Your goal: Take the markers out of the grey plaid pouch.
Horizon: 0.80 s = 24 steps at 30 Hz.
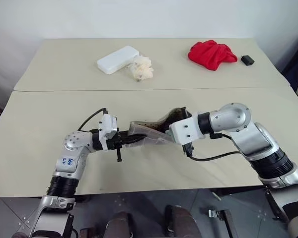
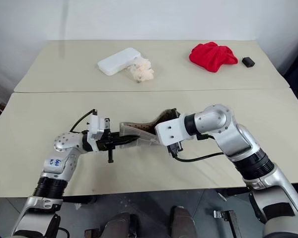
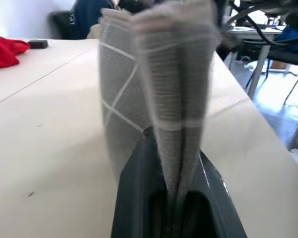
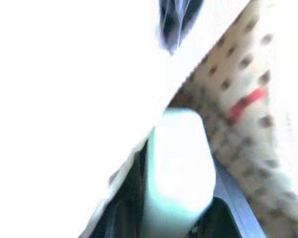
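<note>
Left wrist view, left pincer [image 3: 176, 193] clamping grey plaid pouch [image 3: 154, 79]

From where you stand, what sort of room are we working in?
Probably an office or lab: two plain beige tables against a white wall, and desks with a chair in the left wrist view.

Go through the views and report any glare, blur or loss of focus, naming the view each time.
Left and right eye views: even light, sharp, soft shadows under the arms on the table. Left wrist view: the grey plaid pouch blurs at its far end, background soft. Right wrist view: heavy glare whites out one side; the pale thing in the right gripper and the dotted lining are out of focus.
</note>
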Tool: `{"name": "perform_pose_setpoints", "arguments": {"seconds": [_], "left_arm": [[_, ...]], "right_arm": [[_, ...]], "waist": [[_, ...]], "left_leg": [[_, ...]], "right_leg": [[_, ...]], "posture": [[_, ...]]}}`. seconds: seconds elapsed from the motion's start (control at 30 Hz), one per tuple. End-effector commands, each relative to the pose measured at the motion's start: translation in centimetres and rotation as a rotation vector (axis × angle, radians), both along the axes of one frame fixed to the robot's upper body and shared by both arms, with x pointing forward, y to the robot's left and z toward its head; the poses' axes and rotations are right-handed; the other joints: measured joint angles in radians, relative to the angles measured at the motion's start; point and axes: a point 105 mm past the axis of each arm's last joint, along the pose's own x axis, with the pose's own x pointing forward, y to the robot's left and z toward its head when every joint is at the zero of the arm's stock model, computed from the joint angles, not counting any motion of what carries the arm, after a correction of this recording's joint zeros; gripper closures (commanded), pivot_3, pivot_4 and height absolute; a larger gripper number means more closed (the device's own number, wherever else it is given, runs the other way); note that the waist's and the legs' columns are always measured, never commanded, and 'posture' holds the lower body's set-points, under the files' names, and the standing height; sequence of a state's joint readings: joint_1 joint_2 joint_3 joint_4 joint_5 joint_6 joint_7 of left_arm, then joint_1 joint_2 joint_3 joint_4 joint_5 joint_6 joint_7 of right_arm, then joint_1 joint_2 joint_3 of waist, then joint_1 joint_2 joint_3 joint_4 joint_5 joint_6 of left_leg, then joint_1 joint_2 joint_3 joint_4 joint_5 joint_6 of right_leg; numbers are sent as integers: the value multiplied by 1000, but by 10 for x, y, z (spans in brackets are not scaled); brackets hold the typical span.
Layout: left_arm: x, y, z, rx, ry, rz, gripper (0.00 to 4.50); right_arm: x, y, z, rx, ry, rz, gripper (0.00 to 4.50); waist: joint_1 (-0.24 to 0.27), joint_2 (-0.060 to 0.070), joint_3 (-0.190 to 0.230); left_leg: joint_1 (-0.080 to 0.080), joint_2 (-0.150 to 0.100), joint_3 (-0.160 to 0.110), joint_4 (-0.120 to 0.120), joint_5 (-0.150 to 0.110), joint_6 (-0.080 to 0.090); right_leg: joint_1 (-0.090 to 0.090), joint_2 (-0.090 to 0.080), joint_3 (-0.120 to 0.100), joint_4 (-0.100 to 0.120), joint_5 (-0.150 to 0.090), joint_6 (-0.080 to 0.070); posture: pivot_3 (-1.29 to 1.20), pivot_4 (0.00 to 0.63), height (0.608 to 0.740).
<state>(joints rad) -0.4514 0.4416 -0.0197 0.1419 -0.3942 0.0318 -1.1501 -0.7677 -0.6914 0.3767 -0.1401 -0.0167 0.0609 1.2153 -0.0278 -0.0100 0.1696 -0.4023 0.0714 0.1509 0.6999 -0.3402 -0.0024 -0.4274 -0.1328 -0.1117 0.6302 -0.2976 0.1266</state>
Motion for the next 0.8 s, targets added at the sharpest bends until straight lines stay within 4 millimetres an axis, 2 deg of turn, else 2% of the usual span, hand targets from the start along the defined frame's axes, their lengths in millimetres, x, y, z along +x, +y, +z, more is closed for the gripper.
{"name": "perform_pose_setpoints", "arguments": {"seconds": [0.03,0.17,0.3,0.4,0.5,0.57,0.63,0.7,0.8], "left_arm": [[2,9,-3,15,-19,46,4500],[0,9,-7,40,-22,41,4500],[-1,9,-8,51,-21,37,4500],[-1,9,-9,59,-22,35,4500],[-3,7,-9,63,-24,29,4500],[-4,7,-9,66,-28,26,4500],[-5,8,-7,66,-36,23,4500],[-8,8,-5,60,-39,10,4500],[-19,10,-6,70,-27,-47,4500]], "right_arm": [[-10,3,21,143,50,2,3878],[-27,1,36,342,242,60,4004],[-47,-1,66,600,480,144,4004],[-51,-4,77,694,566,151,4004],[-65,-16,103,817,743,227,4004],[-67,-23,116,864,786,226,4004],[-59,-40,129,906,801,139,4004],[-47,-62,131,919,837,-1,4004],[-29,-100,100,798,848,-317,4004]], "waist": [[0,0,0],[8,0,0],[9,0,0],[8,0,0],[12,0,0],[17,0,0],[23,0,0],[27,0,0],[40,-1,0]], "left_leg": [[0,0,0,0,0,0],[0,0,0,1,0,0],[0,0,-1,1,0,0],[0,0,-1,1,0,0],[0,0,-1,1,0,0],[0,0,-1,1,0,0],[0,0,-1,1,0,0],[0,0,0,1,0,0],[0,0,-1,1,-1,1]], "right_leg": [[0,0,0,0,0,0],[1,0,0,0,0,0],[1,0,0,1,0,0],[1,0,0,1,0,0],[1,0,0,1,0,0],[1,0,0,1,0,0],[1,0,0,1,0,0],[1,-1,1,1,0,0],[1,-1,0,-1,0,0]], "posture": [[0,150,740],[0,150,740],[0,150,740],[0,150,740],[0,150,740],[0,150,740],[0,150,740],[0,150,740],[0,150,740]]}}
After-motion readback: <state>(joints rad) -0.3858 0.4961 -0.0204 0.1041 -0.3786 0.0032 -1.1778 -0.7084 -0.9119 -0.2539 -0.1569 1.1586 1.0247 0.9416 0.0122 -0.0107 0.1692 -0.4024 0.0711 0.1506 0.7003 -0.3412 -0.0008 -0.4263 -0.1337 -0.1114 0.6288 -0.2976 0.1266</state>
